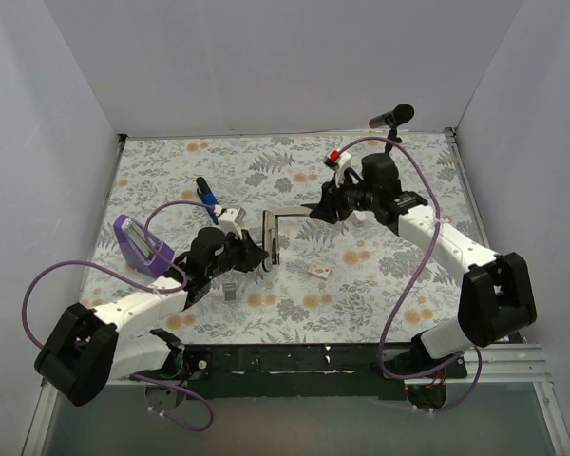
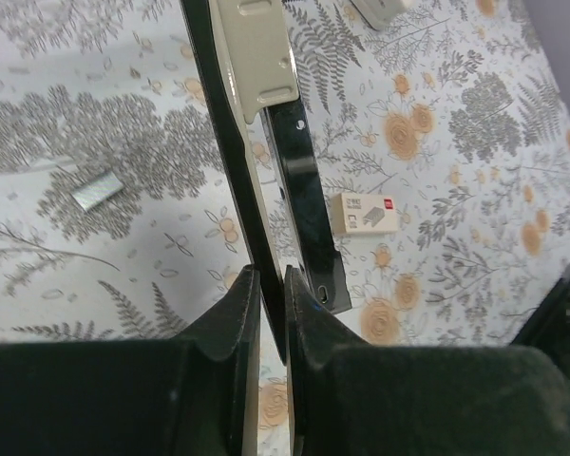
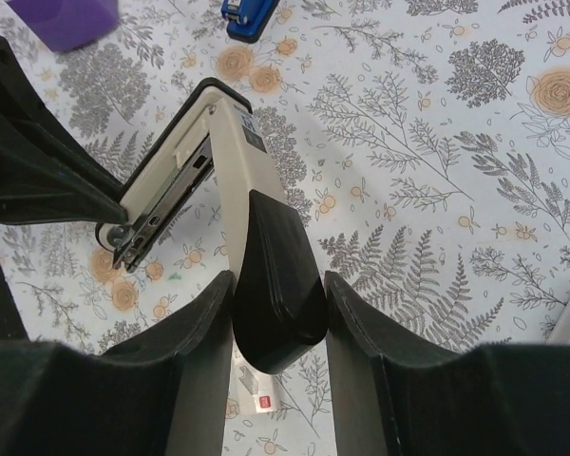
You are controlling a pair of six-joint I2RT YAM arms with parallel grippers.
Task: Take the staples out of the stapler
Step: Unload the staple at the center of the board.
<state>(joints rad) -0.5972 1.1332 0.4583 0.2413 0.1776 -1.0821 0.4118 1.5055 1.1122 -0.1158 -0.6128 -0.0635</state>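
White walls (image 1: 266,57) are enclosing a table covered with a grey-and-orange floral cloth (image 1: 171,161). From the top camera, a long, slim, black-and-cream hinged stapler (image 1: 273,237) is lying opened into an L near the middle of the cloth. The left gripper (image 1: 264,255) is meeting its near bar, and the right gripper (image 1: 313,211) is meeting the far bar from the right. A purple block (image 1: 138,242) is sitting at the left. A small blue-and-black object (image 1: 207,198) is lying beyond it. A black microphone (image 1: 391,118) is standing at the far right. A small white box (image 1: 318,270) and a short silver strip of staples (image 1: 229,292) are lying on the cloth near the stapler.

Through the left wrist camera, the left gripper (image 2: 271,299) is pinching the thin edge of the stapler (image 2: 299,209), its black fingers (image 2: 233,328) nearly touching each other. The white box (image 2: 366,212) is showing a red mark just right of the black bar, and the staple strip (image 2: 97,192) is lying apart on the left.

Through the right wrist camera, the right gripper (image 3: 277,294) is clamping the rounded black end of the stapler's cream arm (image 3: 242,161), with a finger pressing on each side. The silver metal channel (image 3: 161,209) is standing hinged away from that arm.
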